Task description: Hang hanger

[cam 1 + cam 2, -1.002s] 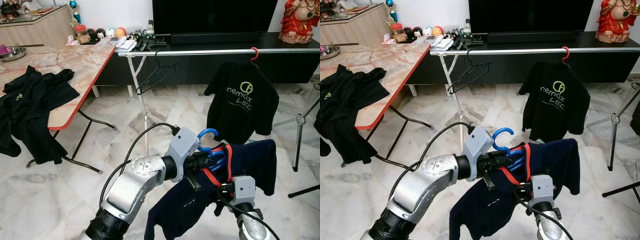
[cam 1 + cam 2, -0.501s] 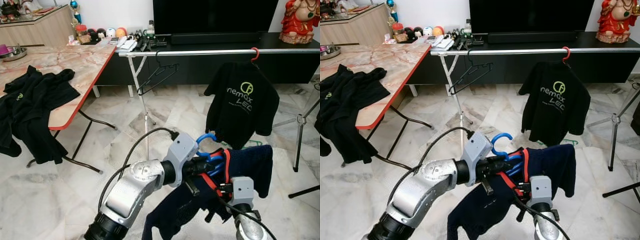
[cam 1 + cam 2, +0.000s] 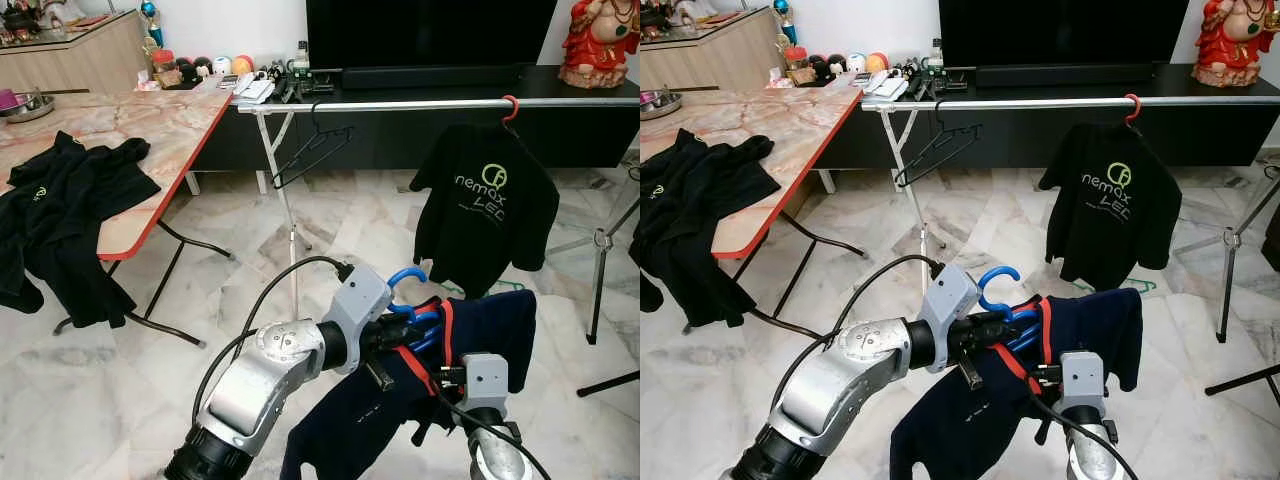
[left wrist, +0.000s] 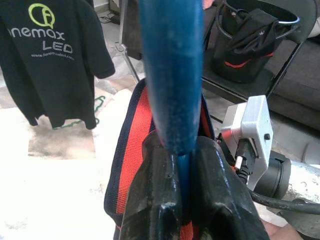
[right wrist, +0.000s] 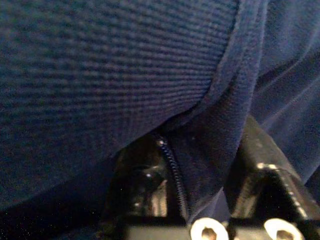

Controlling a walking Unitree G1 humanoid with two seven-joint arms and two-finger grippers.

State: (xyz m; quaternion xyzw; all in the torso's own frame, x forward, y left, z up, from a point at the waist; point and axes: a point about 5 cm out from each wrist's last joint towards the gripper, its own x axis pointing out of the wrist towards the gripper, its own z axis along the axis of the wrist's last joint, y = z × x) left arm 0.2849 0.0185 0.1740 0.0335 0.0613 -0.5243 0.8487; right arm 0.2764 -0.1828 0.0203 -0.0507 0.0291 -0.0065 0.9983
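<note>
Between the left gripper's clenched fingers sits the blue hanger, its hook curling up just above them. It carries a navy shirt with a red collar band, draped down below. Under it, the right gripper stands open around the shirt's fabric. Well beyond the fingers runs the rail, holding a black hanger and a black printed shirt.

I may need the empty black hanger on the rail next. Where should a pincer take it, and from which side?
Probably the lower bar of the black hanger. It hangs by its hook from the silver rail, tilted, with open space beneath it. Come from the robot's side, below the rail, fingers straddling the thin bar. One pincer is busy: the left pincer clamps the blue hanger.
</note>
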